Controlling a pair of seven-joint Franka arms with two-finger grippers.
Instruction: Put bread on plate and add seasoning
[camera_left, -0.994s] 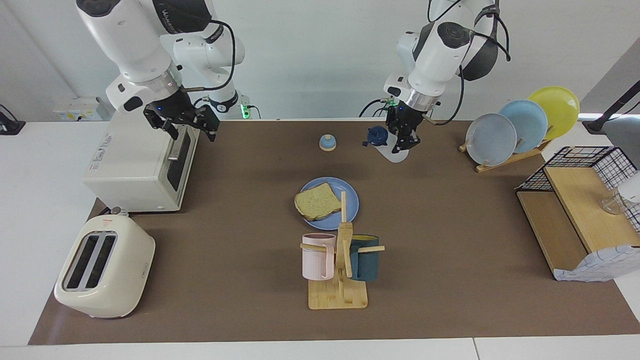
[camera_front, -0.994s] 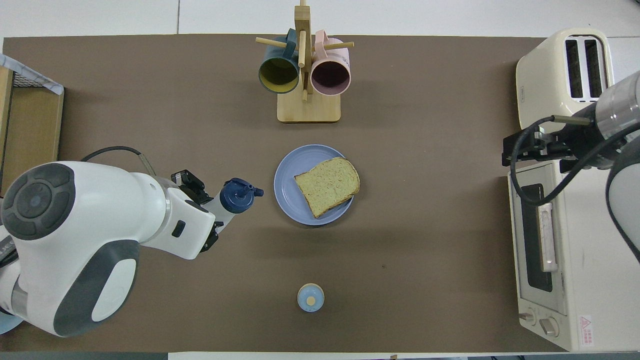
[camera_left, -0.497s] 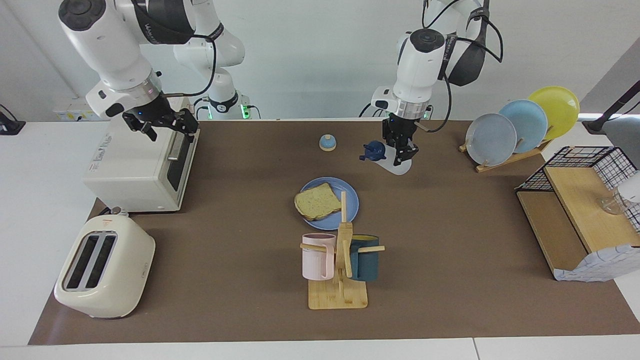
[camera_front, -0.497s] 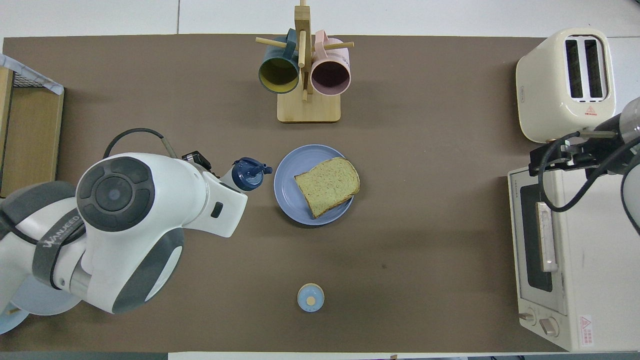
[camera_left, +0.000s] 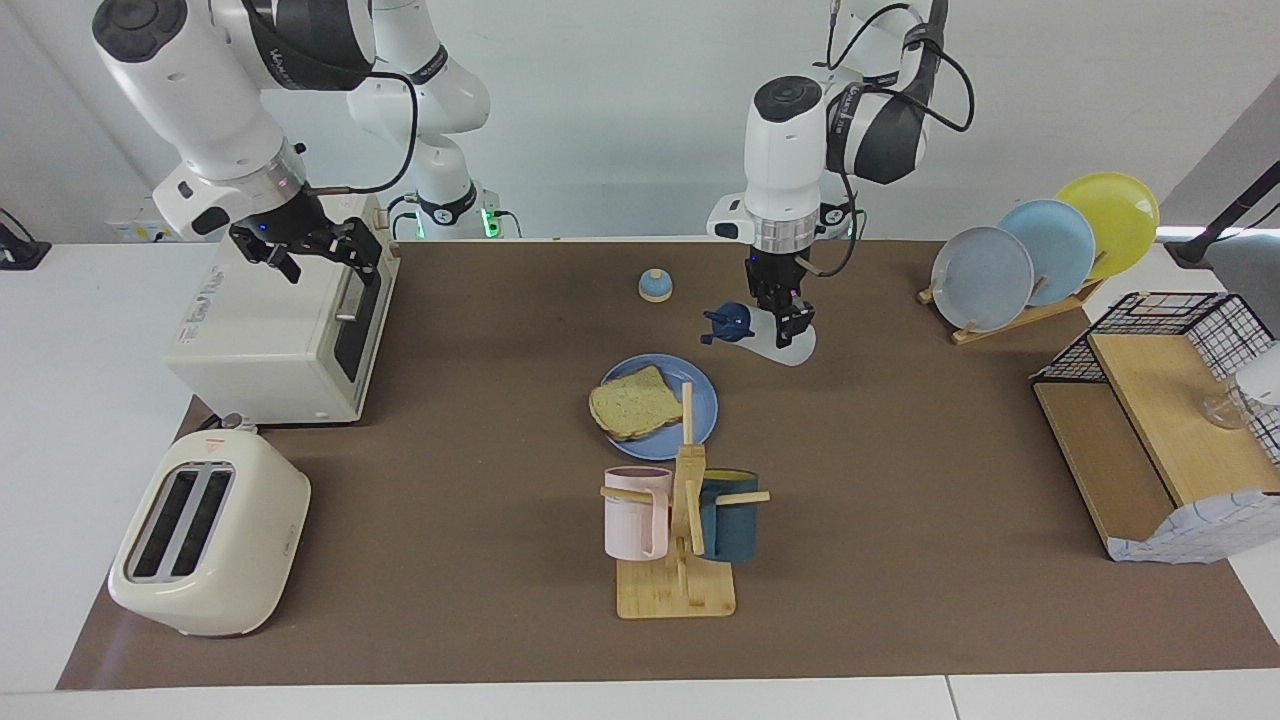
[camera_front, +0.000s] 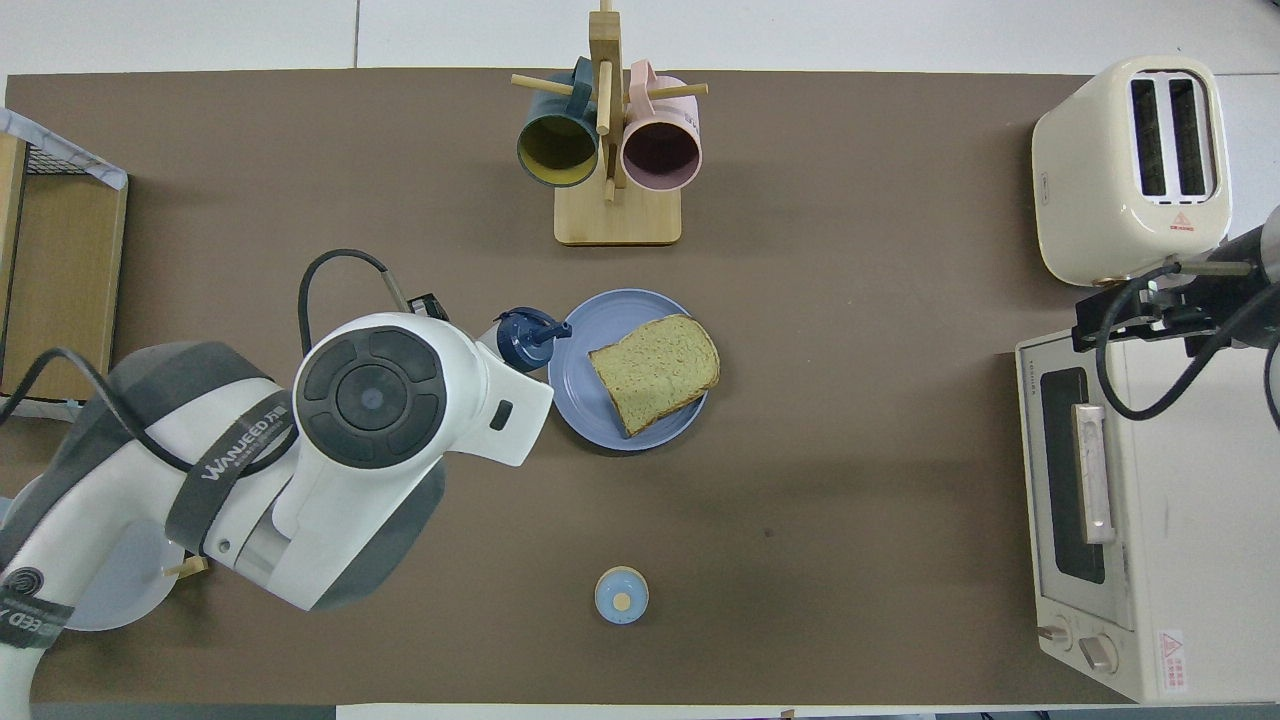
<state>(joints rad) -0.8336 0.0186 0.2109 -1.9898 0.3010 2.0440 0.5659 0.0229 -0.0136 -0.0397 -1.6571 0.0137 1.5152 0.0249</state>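
since the bread (camera_left: 634, 402) already lies on the plate (camera_left: 703, 398), your job now is the seasoning. the left claw (camera_left: 786, 325) is pinching the bottle (camera_left: 775, 340) by its whitish body, tilted, with the navy cap (camera_left: 730, 323) pointing toward the right arm's end of the table. from above the cap sits just at the plate's rim; the bread is a little further on from the claw, toward the right arm's end. carry the cap on until it is over the middle of the slice, not the bare blue rim, then tip it further so the nozzle points down. keep the grip firm and stay clear of the mug rack (camera_left: 680, 520) just past the plate.

compared with a second ago, the left claw has swung the bottle from a spot well apart from the plate to its edge. the right claw (camera_left: 312, 245), fingers spread and holding nothing, has drawn back and now waits over the oven (camera_left: 270, 340).
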